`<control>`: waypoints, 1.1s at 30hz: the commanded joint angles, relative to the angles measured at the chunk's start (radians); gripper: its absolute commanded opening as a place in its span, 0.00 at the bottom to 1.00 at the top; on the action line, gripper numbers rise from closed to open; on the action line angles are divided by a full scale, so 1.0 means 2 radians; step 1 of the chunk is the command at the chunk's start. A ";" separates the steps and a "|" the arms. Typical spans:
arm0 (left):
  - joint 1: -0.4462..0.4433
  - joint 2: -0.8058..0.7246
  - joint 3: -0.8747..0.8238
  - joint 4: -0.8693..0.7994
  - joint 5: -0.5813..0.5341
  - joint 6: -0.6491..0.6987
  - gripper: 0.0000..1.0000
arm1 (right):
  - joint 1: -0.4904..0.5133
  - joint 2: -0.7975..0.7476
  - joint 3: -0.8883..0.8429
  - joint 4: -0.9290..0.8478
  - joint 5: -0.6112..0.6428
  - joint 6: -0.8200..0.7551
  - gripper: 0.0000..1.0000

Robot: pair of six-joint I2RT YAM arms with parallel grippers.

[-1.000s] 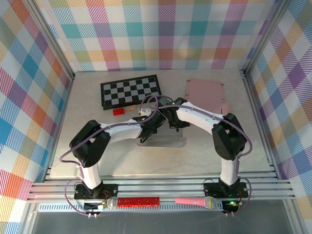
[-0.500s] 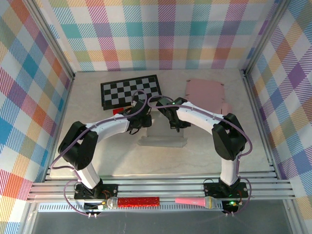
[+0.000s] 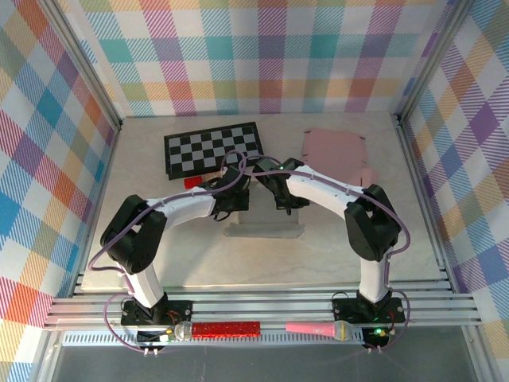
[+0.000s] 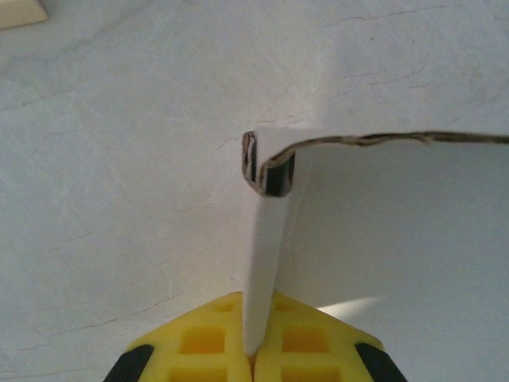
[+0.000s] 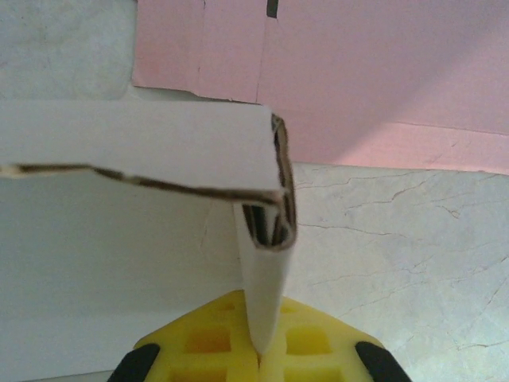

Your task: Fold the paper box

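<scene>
Close in, each wrist camera shows yellow jaws pressed shut on a thin upright wall of the white paper box [image 4: 266,239], the left gripper [image 4: 254,354] on one side wall and the right gripper [image 5: 258,350] on the other. From overhead the box sits mid-way across the table [image 3: 159,255], where both arms meet. Farther back lie a checkerboard [image 3: 213,149] and a flat pink sheet [image 3: 332,147], which the right wrist view also catches.

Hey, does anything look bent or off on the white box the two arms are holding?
Slightly. The white box has a wall edge that runs wavy and frayed instead of straight between its corners. The left pincer and right pincer are each shut on a doubled-over corner. Nothing spilled.
</scene>
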 commanded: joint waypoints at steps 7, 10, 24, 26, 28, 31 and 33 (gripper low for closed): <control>-0.018 -0.033 0.012 -0.053 -0.048 -0.022 0.42 | -0.002 0.035 0.040 -0.063 0.005 0.038 0.00; -0.009 -0.071 0.023 -0.073 -0.024 -0.052 0.47 | -0.009 0.040 0.037 -0.072 -0.011 0.064 0.00; 0.113 -0.189 0.049 -0.198 0.092 -0.108 0.54 | -0.071 0.064 0.036 -0.185 -0.143 0.289 0.00; 0.118 -0.206 0.033 -0.213 0.102 -0.112 0.53 | -0.078 0.061 0.032 -0.210 -0.169 0.350 0.00; 0.119 -0.226 0.008 -0.226 0.114 -0.119 0.52 | -0.086 0.055 0.019 -0.213 -0.213 0.398 0.00; 0.119 -0.253 -0.035 -0.228 0.142 -0.133 0.50 | -0.089 0.046 -0.008 -0.195 -0.278 0.459 0.00; 0.116 -0.269 -0.070 -0.208 0.169 -0.147 0.49 | -0.089 0.047 -0.020 -0.188 -0.313 0.493 0.00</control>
